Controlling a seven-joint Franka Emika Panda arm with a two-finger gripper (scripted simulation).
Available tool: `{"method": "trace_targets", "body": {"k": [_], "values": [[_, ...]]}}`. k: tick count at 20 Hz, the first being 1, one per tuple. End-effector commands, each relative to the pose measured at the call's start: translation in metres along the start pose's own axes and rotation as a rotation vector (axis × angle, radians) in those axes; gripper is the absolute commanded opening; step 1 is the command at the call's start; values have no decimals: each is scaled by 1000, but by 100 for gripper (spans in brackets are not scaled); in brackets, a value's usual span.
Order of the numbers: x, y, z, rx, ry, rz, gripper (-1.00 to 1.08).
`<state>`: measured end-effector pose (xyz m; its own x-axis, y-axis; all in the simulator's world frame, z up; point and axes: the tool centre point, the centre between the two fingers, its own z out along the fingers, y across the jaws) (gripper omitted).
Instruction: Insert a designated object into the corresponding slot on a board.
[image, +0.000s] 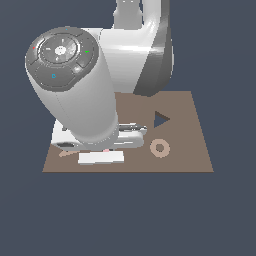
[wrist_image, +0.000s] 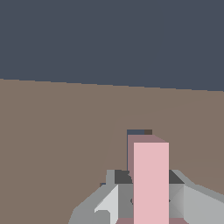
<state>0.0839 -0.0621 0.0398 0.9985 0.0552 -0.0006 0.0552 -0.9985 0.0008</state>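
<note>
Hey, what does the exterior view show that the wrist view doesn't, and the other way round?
Only the exterior view shows the arm looming over the board, the dark triangular cutout, the tan ring and a white flat piece near the front edge. Only the wrist view shows the pink block clearly, standing between the fingers of the pincer, with a small dark patch just beyond it. Both show the brown board.

Bare simulated scene; brown board (image: 190, 145) floating in flat slate-blue void.
</note>
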Motion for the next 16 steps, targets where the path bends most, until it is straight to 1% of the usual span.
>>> {"method": "trace_targets", "body": {"k": [1,8,9,16], "values": [[0,0,0,0,0,0,-100],[2,1,10,0,0,3,-100],[2,1,10,0,0,3,100],[2,1,10,0,0,3,100]]}}
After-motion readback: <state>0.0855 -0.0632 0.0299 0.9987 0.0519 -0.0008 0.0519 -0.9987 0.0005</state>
